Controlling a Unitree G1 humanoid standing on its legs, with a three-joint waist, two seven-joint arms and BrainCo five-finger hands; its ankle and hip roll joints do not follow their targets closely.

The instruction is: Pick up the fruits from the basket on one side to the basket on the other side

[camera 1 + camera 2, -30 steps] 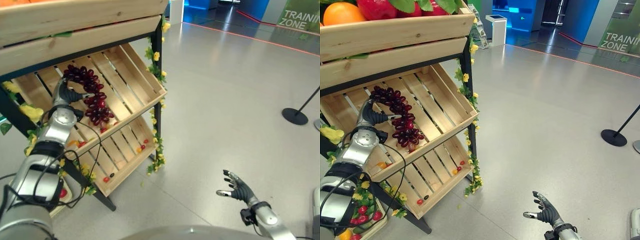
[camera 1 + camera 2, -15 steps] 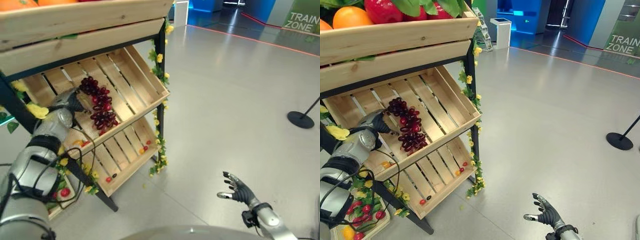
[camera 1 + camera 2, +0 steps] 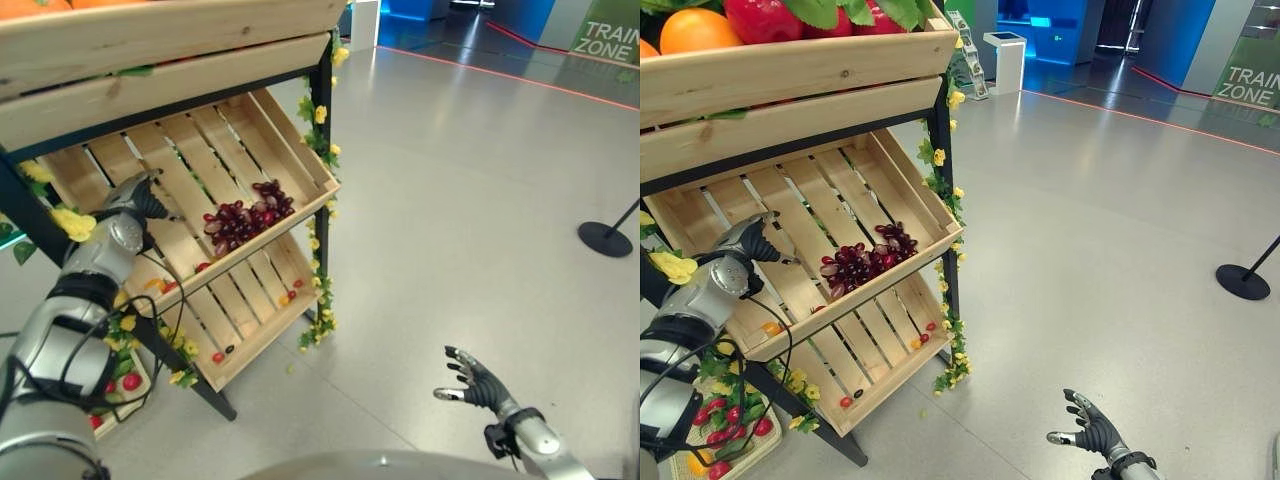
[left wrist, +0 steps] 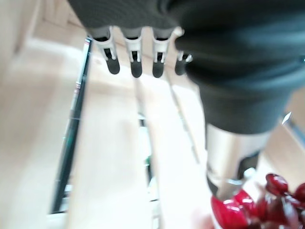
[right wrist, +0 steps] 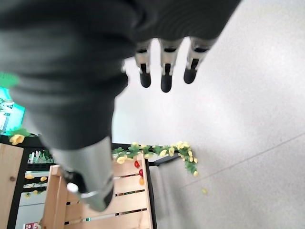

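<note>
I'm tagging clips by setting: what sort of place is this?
Probably an indoor demo or training hall, staged as a fruit stall: tiered wooden crates with grapes, a polished floor, and a barrier post.

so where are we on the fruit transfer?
Early. Done: nothing visibly moved across. In hand: nothing; the left hand is open over the middle crate, apart from the grapes lying at its front lip. The right hand hangs open over the floor. Left: grasping the grapes, then carrying them.
</note>
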